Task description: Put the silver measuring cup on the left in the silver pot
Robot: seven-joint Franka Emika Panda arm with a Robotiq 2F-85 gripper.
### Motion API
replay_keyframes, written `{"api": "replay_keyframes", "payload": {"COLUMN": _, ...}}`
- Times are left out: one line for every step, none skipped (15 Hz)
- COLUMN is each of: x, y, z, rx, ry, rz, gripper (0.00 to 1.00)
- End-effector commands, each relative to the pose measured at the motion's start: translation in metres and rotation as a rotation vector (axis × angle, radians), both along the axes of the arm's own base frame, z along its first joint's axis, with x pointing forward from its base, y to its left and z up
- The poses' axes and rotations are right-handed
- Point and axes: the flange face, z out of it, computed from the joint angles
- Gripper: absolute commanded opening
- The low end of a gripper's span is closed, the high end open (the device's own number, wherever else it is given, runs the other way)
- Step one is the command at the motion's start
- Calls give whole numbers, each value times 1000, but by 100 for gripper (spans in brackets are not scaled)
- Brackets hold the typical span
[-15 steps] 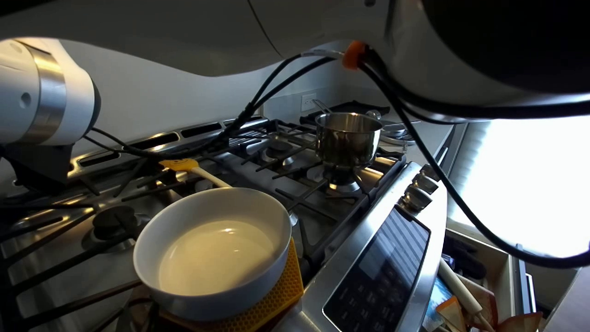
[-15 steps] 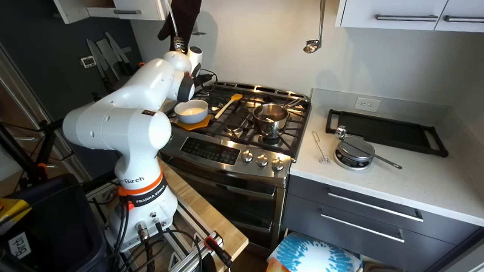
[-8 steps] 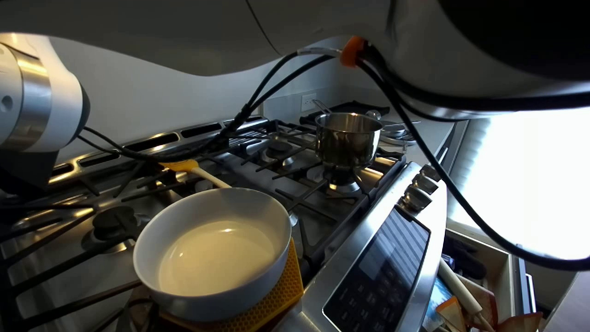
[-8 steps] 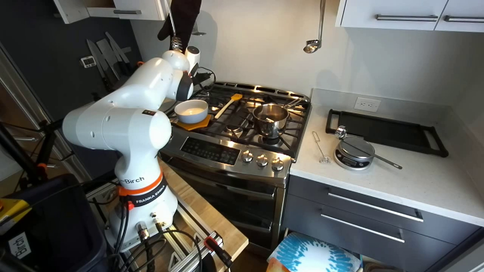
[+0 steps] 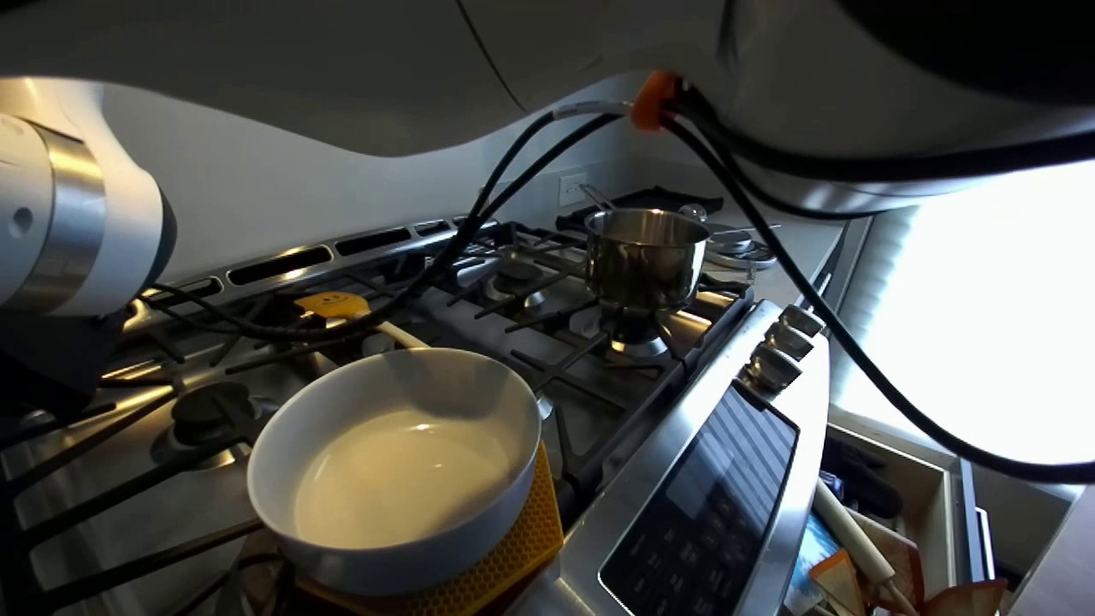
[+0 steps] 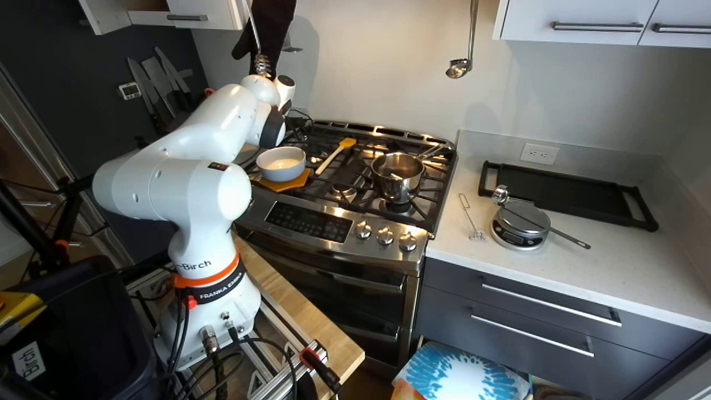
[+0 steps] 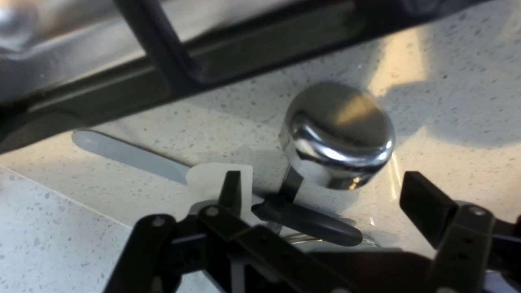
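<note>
Speckled countertop (image 7: 163, 118) flanks the gas range (image 6: 355, 250), where the silver pot (image 6: 397, 188) stands near the right-hand countertop edge; the gripper (image 7: 321, 179) is spread wide, and the silver measuring cup (image 7: 338, 134) lies upturned by the countertop's range-side edge

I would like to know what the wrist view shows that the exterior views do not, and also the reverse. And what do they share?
Only the wrist view shows the small, shiny silver measuring cup, the flat grey-and-white utensil and, clearly, the black jaws, which stand open.

Both exterior views alone show the cylindrical stainless-steel pot, the pale round bowl and the yellow-headed spatula.

All share the black metal stove grate and pale countertop.
</note>
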Motion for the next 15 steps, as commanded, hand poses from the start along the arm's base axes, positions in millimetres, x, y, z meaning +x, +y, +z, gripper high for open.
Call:
{"api": "replay_keyframes", "payload": {"x": 6, "y": -15, "z": -15, "rx": -30, "ry": 42, "rz": -24, "gripper": 100}}
{"api": "replay_keyframes", "payload": {"x": 8, "y": -18, "z": -17, "rx": -32, "ry": 42, "rz": -27, "gripper": 100}}
{"api": "replay_keyframes", "payload": {"x": 9, "y": -20, "z": -19, "rx": -30, "ry": 51, "rz": -26, "gripper": 100}}
{"api": "replay_keyframes", "payload": {"x": 10, "y": -22, "z": -20, "rx": -32, "ry": 58, "rz": -24, "gripper": 98}}
{"api": "replay_keyframes", "payload": {"x": 10, "y": -24, "z": -21, "rx": -33, "ry": 60, "rz": -21, "gripper": 87}}
{"api": "replay_keyframes", "payload": {"x": 10, "y": -24, "z": -22, "rx": -34, "ry": 61, "rz": -22, "gripper": 73}}
{"api": "replay_keyframes", "payload": {"x": 10, "y": -24, "z": -23, "rx": -32, "ry": 60, "rz": -19, "gripper": 71}}
{"api": "replay_keyframes", "payload": {"x": 10, "y": -24, "z": -23, "rx": -32, "ry": 59, "rz": -17, "gripper": 64}}
{"api": "replay_keyframes", "payload": {"x": 10, "y": -24, "z": -23, "rx": -33, "ry": 58, "rz": -15, "gripper": 54}}
{"api": "replay_keyframes", "payload": {"x": 9, "y": -23, "z": -24, "rx": -34, "ry": 51, "rz": -10, "gripper": 47}}
{"api": "replay_keyframes", "payload": {"x": 9, "y": -23, "z": -24, "rx": -36, "ry": 47, "rz": -8, "gripper": 41}}
{"api": "replay_keyframes", "payload": {"x": 9, "y": -23, "z": -24, "rx": -37, "ry": 47, "rz": -8, "gripper": 38}}
{"api": "replay_keyframes", "payload": {"x": 9, "y": -23, "z": -25, "rx": -38, "ry": 47, "rz": -10, "gripper": 38}}
{"api": "replay_keyframes", "payload": {"x": 9, "y": -24, "z": -23, "rx": -43, "ry": 50, "rz": -9, "gripper": 38}}
{"api": "replay_keyframes", "payload": {"x": 8, "y": -24, "z": -22, "rx": -48, "ry": 55, "rz": -5, "gripper": 38}}
